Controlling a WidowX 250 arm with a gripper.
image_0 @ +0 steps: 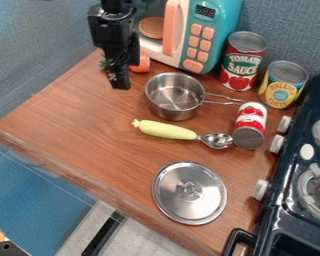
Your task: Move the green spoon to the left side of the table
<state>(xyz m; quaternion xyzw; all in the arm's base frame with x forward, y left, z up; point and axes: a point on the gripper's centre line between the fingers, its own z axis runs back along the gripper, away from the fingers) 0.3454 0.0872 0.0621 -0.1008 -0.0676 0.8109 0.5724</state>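
Ideally, the gripper (120, 83) takes the spoon (183, 133) by its handle (163, 129), avoiding the pot (173, 111). Whether it's open, I cannot tell.

The red can (242, 62) reads "TOMATO SAUCE", yellow can (283, 85) "PINEAPPLE SLICES".

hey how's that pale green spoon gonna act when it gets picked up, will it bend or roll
The spoon should stay stiff, as its bowl looks like solid metal. Its thick, rounded handle might roll a little if nudged, though the broad bowl would probably check that.
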